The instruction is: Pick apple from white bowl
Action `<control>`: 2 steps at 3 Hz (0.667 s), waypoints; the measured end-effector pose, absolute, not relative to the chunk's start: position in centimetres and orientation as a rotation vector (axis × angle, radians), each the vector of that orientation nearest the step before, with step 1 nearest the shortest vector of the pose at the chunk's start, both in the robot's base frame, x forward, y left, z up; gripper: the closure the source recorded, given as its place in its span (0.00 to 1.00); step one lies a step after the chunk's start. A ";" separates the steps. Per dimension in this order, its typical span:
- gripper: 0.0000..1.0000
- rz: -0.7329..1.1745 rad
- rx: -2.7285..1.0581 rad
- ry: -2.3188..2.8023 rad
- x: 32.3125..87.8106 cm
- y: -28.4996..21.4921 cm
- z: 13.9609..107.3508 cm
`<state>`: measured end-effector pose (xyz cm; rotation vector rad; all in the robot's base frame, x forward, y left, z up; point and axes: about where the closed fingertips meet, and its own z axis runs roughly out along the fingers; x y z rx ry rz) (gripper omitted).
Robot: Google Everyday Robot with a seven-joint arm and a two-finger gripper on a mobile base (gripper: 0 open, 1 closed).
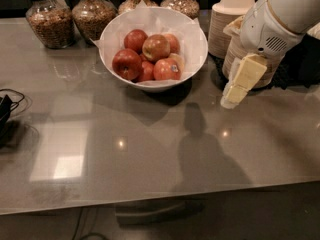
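Glossy grey tabletop (150, 149) fills the scene, with a dark wall behind it. The robot's cream-and-white hand (232, 95) hangs well above the tabletop, in front of the stacks of beige paper bowls (225, 21). Nothing shows in it, and it is wide open.

Farther back than the hand and to its picture-left, well apart from it, stands the wide glossy white bowl lined with crinkled white paper (165, 86). The round dull-red apple with the pale yellow-tan blush (156, 47) sits on top of the heap inside. It touches a uniformly dark red apple (127, 64) and is just behind a red apple with a small dark sticker (166, 69).

It should handle as firm and fairly heavy, with smooth skin that may slip and flesh that bruises under a hard pinch. The best hold is probably from above, across its widest part, since neighbours crowd its lower half.

Its underside and the fruit beneath it are hidden. The arm is cut off by the upper right edge, and it covers part of the paper bowls.
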<state>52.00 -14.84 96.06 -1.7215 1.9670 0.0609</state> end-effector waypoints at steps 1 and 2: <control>0.00 0.061 -1.722 1.967 52.0 -14.8 96.1; 0.00 0.087 -1.692 1.946 52.4 -14.5 96.3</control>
